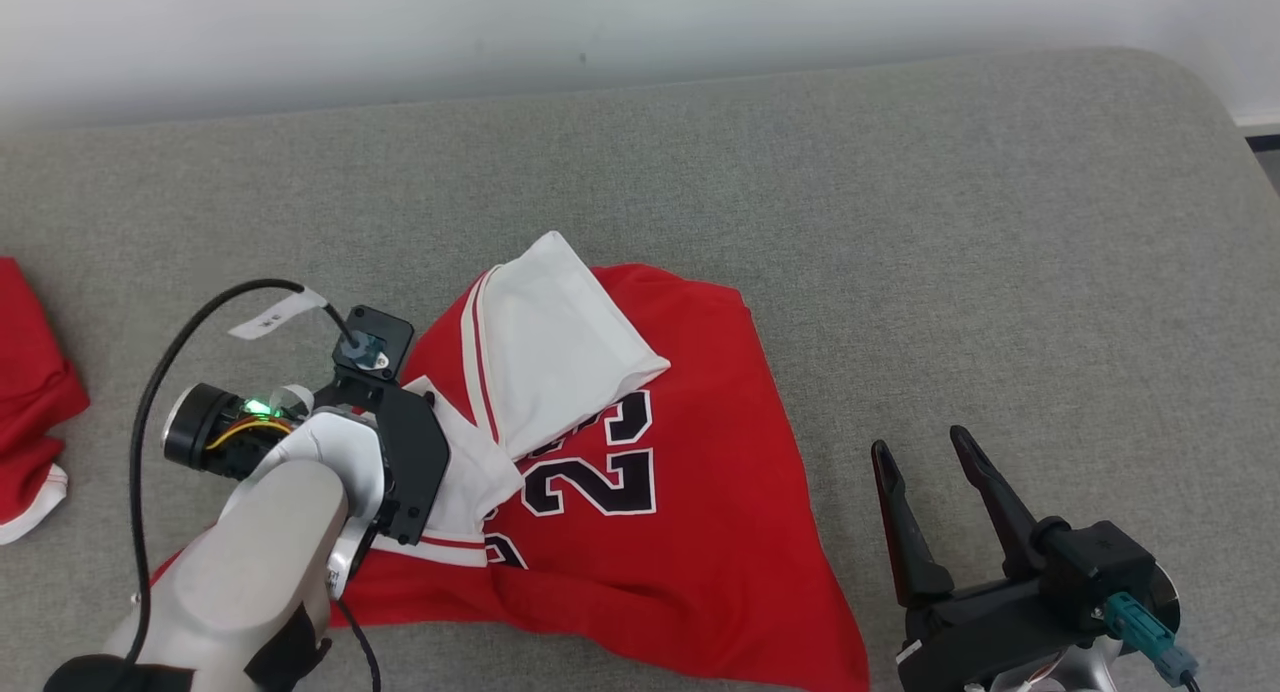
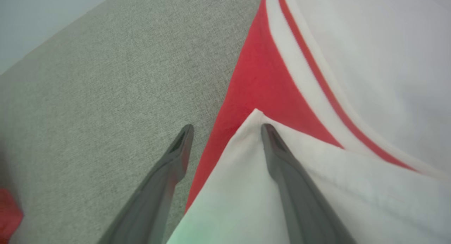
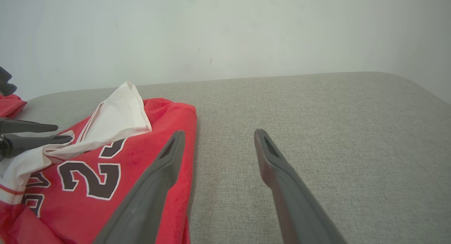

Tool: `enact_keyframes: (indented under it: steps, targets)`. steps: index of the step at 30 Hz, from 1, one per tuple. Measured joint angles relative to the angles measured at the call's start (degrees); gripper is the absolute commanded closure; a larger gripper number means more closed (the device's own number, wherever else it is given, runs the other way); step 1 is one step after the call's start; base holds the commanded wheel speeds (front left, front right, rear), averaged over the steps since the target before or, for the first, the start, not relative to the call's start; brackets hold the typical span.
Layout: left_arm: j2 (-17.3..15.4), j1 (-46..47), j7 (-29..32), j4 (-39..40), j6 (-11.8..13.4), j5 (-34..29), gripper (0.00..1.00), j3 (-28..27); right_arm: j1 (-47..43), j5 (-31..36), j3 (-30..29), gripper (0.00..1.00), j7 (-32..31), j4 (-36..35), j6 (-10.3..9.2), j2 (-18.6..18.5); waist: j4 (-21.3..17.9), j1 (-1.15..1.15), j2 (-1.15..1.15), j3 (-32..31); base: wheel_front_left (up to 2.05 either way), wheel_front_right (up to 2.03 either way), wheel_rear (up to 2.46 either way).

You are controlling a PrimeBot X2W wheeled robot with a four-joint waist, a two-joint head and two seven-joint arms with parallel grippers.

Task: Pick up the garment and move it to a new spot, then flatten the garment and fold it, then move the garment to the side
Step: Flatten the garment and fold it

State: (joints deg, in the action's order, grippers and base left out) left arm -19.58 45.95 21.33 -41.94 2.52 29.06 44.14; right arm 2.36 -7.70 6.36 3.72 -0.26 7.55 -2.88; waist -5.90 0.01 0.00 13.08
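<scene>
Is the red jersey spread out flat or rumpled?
Rumpled. The red jersey lies on the grey cushion with a white flap turned back over its number and creases across it.

Pale grey left forearm (image 1: 270,532), looping black cable (image 1: 150,392), green light (image 1: 258,408), perhaps an LED; right tool (image 1: 920,447) black, tapered fingers (image 1: 905,532), teal connector (image 1: 1140,622).

Plain indoor room set up as a robot test space, somewhere between lab and home. A broad cushion-like surface (image 1: 900,222) in grey woven fabric, rounded at its far right corner, runs up to a plain white wall (image 1: 400,32). A red basketball jersey (image 1: 680,492) lies rumpled near the front, another red cloth (image 1: 30,402) at the left edge, and a robot's pale, cabled forearm (image 1: 270,532) reaches in from the near left.
</scene>
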Motion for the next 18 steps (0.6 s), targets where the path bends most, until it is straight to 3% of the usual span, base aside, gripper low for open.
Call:
enact_keyframes:
  steps: [3, 6, 7, 9, 16, 18]
  targets:
    - [0.3, 0.0, 0.5, 0.0, -0.4, -0.4, 0.1, 0.8, 0.0, 0.0, 0.1, 0.0, -0.1, 0.1, 0.0, 0.0, 0.2, 0.0, 0.0, -0.4, 0.0, 0.0, 0.0]
    - [1.0, -0.1, 1.5, 0.0, -1.1, 0.1, 0.31, 1.2, 0.0, 0.0, 0.2, 0.0, -0.2, 0.2, 0.0, 0.0, 0.4, 0.0, 0.0, -0.9, 0.0, 0.0, 0.0]
    - [1.1, -0.1, 1.5, -0.1, -1.1, 0.2, 0.31, 1.4, 0.0, 0.0, 0.4, 0.0, -0.2, 0.3, 0.0, 0.0, 0.4, 0.0, 0.0, -1.0, 0.0, 0.0, 0.0]
    - [1.2, -0.2, 1.5, -0.6, -1.5, 0.3, 0.51, 1.4, 0.0, 0.0, 0.8, 0.0, -0.3, 0.4, 0.0, 0.0, 0.2, 0.0, 0.0, -1.3, 0.0, 0.0, 0.0]
    - [1.3, 0.3, 1.1, -3.6, -1.5, 1.6, 0.55, 0.9, 0.0, 0.0, 1.5, 0.0, -0.4, 0.6, 0.0, 0.0, -1.1, -0.01, 0.0, -1.5, 0.0, 0.0, 0.0]
    - [1.3, 0.7, 0.8, -4.2, -2.1, 1.8, 0.62, 0.9, 0.0, 0.0, 1.5, 0.0, -0.4, 0.6, 0.0, 0.0, -1.5, -0.01, 0.0, -1.5, 0.0, 0.0, 0.0]
